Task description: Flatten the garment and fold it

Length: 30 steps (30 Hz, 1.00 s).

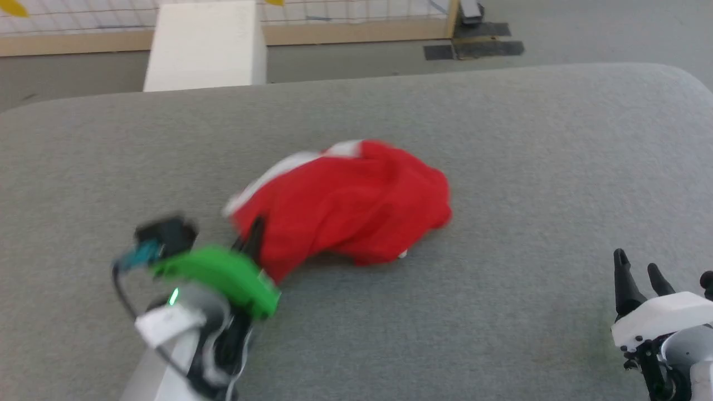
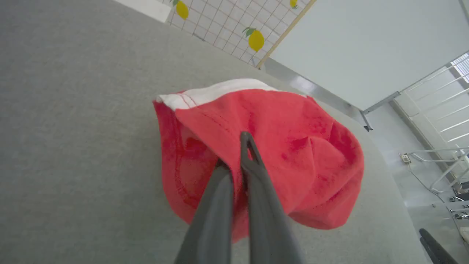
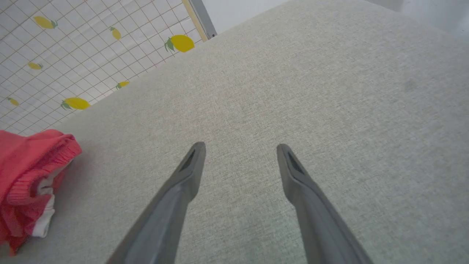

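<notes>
Wide grey fabric surface [image 1: 529, 145]. Near its middle, red shorts [image 1: 356, 200] bunched in a heap, white stripe [image 1: 289, 164] on the far side. At the heap's near-left end, left gripper [image 1: 253, 236] clenched on a fold. By the near right corner, right gripper [image 1: 638, 267] spread, holding nothing, well apart. Risk: the pinch likely takes several layers, so a pull drags the heap unopened. Thin cloth may slip free.

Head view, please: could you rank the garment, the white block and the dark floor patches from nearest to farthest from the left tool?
1. Garment, pinched in the left tool.
2. White block, farther off, ahead and slightly left.
3. Dark floor patches, farthest, back and to the right.
</notes>
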Available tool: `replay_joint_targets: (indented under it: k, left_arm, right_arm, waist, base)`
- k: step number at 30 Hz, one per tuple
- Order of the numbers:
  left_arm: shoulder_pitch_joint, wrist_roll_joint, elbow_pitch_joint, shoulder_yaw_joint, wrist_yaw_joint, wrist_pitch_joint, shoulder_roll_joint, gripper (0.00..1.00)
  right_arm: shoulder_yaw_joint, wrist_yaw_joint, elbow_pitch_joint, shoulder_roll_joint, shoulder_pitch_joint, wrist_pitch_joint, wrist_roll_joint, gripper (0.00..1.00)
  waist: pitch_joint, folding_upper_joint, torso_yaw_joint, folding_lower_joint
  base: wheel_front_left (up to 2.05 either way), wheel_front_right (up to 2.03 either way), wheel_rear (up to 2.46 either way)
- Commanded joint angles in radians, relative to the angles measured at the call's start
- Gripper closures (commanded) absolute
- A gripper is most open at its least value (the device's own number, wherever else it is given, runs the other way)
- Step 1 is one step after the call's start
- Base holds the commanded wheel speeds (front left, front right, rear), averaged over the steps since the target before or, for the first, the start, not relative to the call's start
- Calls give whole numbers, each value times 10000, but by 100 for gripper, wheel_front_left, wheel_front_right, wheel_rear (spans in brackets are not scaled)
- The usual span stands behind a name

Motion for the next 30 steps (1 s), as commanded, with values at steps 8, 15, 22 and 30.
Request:
replay_joint_targets:
  k: [8, 15, 22, 30]
  left_arm:
    - [2304, -554, 168, 464, 711, 91, 122, 0]
    - [1815, 1869, -173, 666, 545, -3471, 725, 0]
    - [1947, 3114, -589, 578, 645, -4062, 431, 0]
    - [1685, 3401, -648, 659, 331, -4089, -152, 0]
  right_arm:
    - [231, -13, -161, 1, 261, 191, -96, 0]
    - [2094, -13, -690, 1, -194, 903, -382, 0]
    - [5565, -13, -479, 1, -1748, 2953, -831, 0]
    - [7337, -13, 1733, 1, -3992, 3812, -922, 0]
  waist:
    - [-589, 0, 1151, 0]
    - [-618, 0, 1295, 0]
    - [-233, 0, 1469, 0]
    - [458, 0, 2140, 0]
  base:
    - [0, 0, 0]
    - [0, 0, 0]
    - [0, 0, 0]
    - [0, 0, 0]
